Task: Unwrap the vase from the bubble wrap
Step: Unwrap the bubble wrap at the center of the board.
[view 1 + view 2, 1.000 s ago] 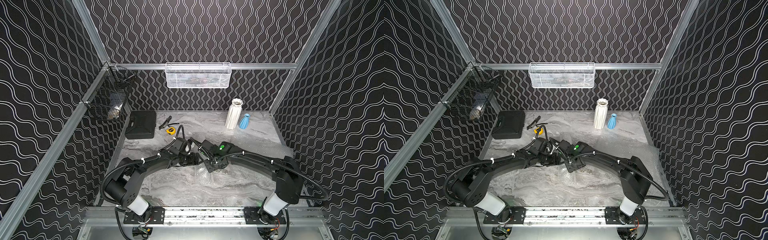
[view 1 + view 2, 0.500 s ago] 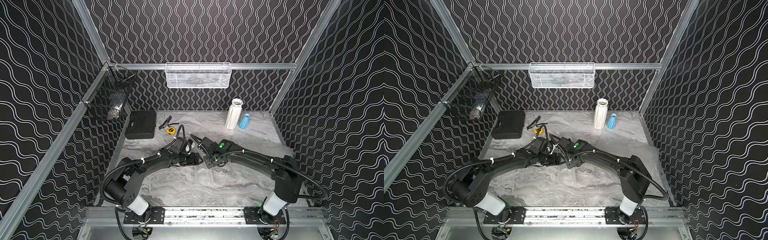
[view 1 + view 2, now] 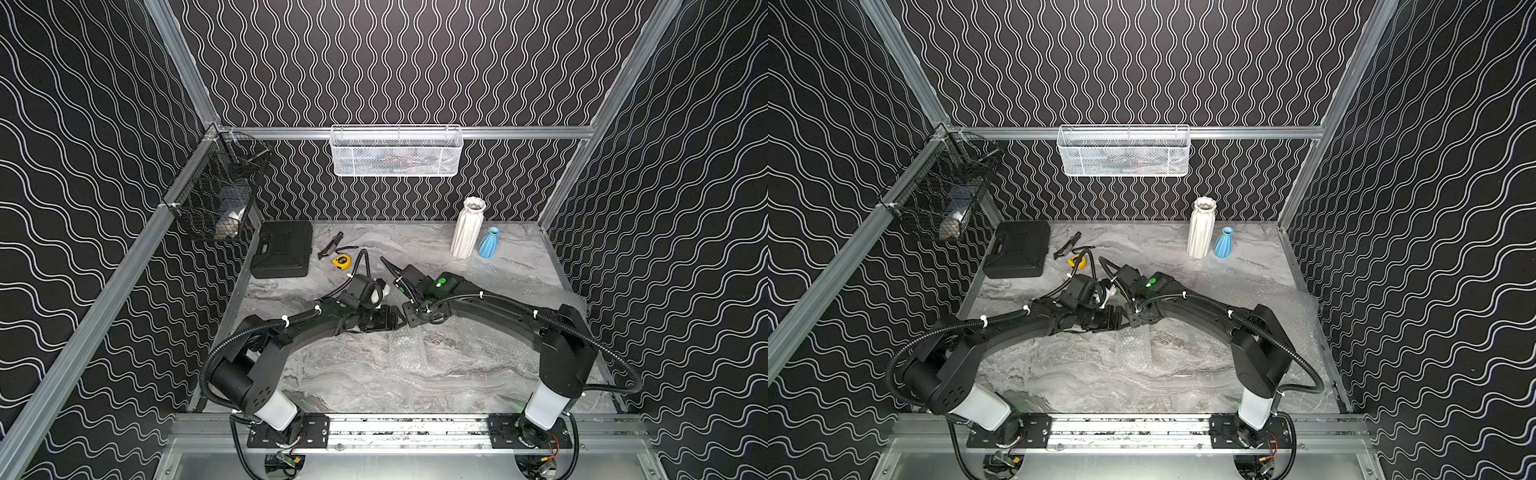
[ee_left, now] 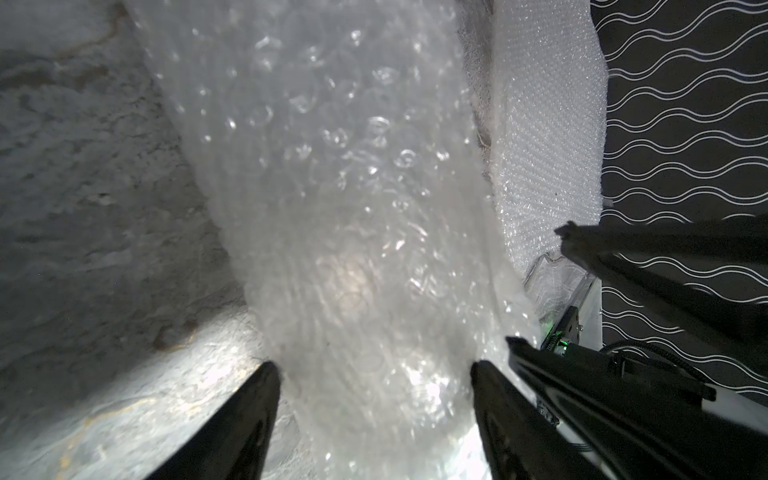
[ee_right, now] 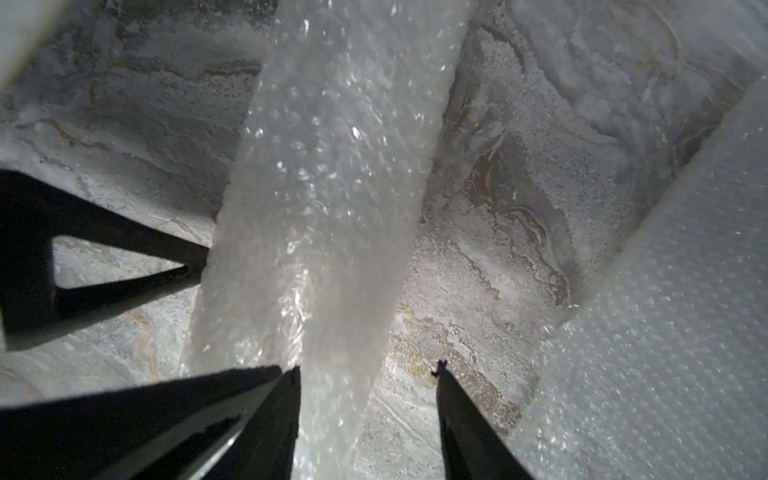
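jaws of your left gripper [image 4: 372, 365]: pinching the bubble wrap roll [image 4: 332, 166], one finger [image 4: 249, 415] pressed on each side.
jaws of your right gripper [image 5: 365, 370]: spread around the same roll; one finger [image 5: 274, 415] touches it, the other stands clear.
roll and table [image 5: 498, 249]: whether they touch, you cannot tell.
loose sheet [image 4: 548, 145]: flat, just beside the roll.
hidden: in both top views your left arm [image 3: 291, 328] and right arm [image 3: 498, 307] cover the jaws; the roll's inside is clouded.
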